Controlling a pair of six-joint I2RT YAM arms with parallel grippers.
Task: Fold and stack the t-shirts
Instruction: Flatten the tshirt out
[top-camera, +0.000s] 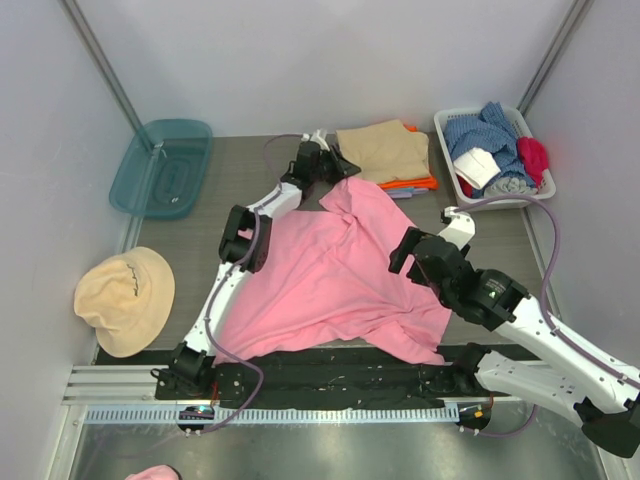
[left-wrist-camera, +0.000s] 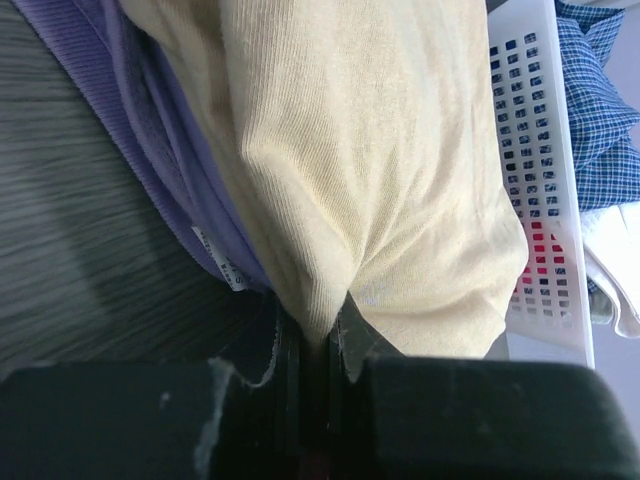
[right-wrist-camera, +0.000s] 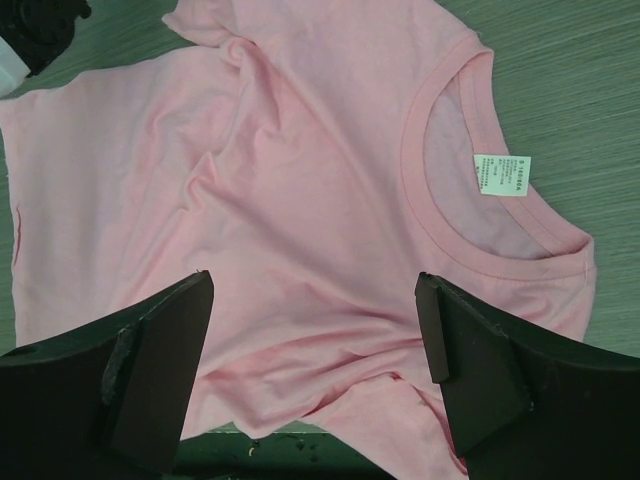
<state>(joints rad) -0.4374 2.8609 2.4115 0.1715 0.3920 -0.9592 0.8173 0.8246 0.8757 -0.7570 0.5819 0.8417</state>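
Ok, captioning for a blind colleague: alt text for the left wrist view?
The left gripper pinches a fold of the tan t-shirt, which lies over a lilac t-shirt. A white basket with blue checked cloth sits at right.

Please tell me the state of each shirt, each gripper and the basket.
pink t-shirt: unfolded, spread out, crumpled.
tan t-shirt: folded, topmost, edge pinched.
orange t-shirt: folded, under the tan one.
lilac t-shirt: lying under the tan one.
left gripper: jaws shut on the tan t-shirt.
right gripper: jaws open above the pink t-shirt.
basket: holds loose clothes.
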